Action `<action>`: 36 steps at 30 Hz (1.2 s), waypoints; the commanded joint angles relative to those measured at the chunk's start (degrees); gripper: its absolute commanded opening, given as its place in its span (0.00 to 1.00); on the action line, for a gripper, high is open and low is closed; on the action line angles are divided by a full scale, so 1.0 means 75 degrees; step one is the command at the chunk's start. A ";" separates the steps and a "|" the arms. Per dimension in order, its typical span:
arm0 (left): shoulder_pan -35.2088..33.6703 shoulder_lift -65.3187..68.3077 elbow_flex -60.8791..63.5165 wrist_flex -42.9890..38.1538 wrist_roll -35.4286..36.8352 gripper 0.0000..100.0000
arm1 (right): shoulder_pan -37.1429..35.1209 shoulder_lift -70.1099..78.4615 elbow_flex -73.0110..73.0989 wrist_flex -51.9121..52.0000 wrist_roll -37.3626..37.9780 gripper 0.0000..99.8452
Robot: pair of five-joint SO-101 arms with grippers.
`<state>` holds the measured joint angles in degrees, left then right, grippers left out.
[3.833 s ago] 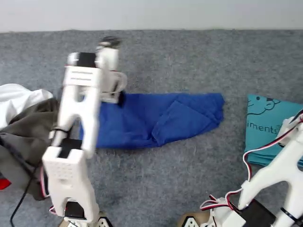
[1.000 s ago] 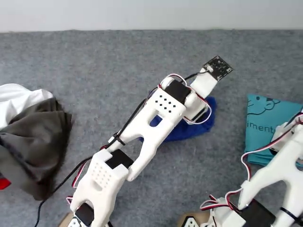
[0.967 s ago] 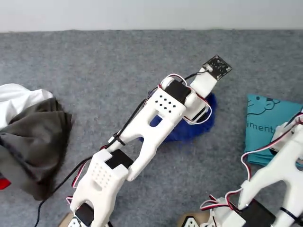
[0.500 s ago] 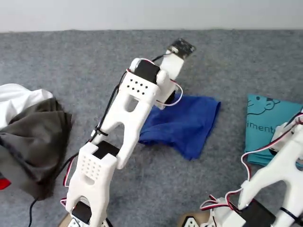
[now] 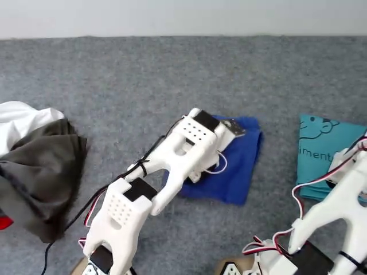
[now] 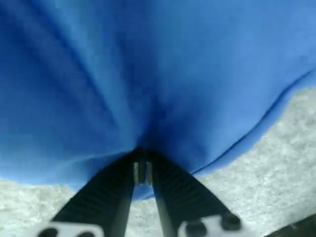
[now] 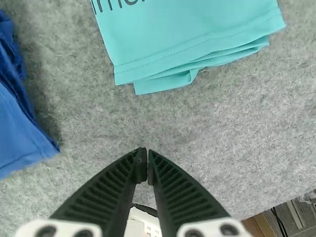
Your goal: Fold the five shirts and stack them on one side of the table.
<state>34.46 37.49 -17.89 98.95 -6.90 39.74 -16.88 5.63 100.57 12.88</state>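
A folded blue shirt (image 5: 238, 172) lies on the grey carpet near the middle, and my left arm (image 5: 186, 143) stretches over it from the front. In the left wrist view my left gripper (image 6: 142, 173) is shut, and creases in the blue shirt (image 6: 158, 74) run together at its tips. A folded teal shirt (image 5: 324, 157) lies at the right edge. My right gripper (image 7: 143, 154) is shut on nothing and hovers over bare carpet between the teal shirt (image 7: 187, 39) and the blue shirt's edge (image 7: 15, 123).
A loose pile sits at the left edge: a white shirt (image 5: 23, 117), a dark grey shirt (image 5: 43, 172) and a bit of red cloth (image 5: 3, 222). The right arm (image 5: 335, 212) rises from the front right corner. A pale wall borders the far side.
The left arm carried the blue shirt's left end over to the right, folding it in half. It then rose, and has now dropped down onto the folded shirt. The right arm stayed still.
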 commanded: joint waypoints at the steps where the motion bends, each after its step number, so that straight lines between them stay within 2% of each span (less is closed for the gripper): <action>1: -0.0117 -0.0399 -0.0100 0.0211 -0.0082 0.01 | 0.0029 -0.0275 -0.0023 0.0287 0.0070 0.01; 9: -0.1008 -0.1512 -0.0873 0.0199 -0.0059 0.01 | -0.0006 -0.0275 -0.0047 0.0287 0.0070 0.01; 11: -0.1196 -0.1747 -0.1108 0.0199 0.0105 0.02 | -0.0287 -0.0275 -0.0047 0.0287 0.0070 0.01; 15: -0.1711 -0.2239 -0.1354 0.0199 0.0633 0.02 | -0.1366 -0.0217 -0.0047 0.0287 0.0070 0.01; 22: -0.2989 -0.3692 -0.0686 0.0211 0.0574 0.02 | -0.3429 -0.0182 0.0000 -0.0147 0.0000 0.02; 25: -0.3692 -0.4372 -0.0064 0.0211 0.0047 0.02 | -0.3991 0.0053 0.0000 -0.0346 -0.0105 0.09; 29: -0.4630 -0.5275 0.0756 0.0211 -0.0340 0.02 | -0.4636 0.0979 -0.0047 -0.0862 -0.0879 0.17; 36: -0.6142 -0.5990 0.1284 0.0199 -0.0445 0.09 | -0.5515 0.2256 -0.0059 -0.2221 -0.1418 0.18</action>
<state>-7.91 -4.44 -8.22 99.56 -9.63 0.18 -1.23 5.89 87.56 4.26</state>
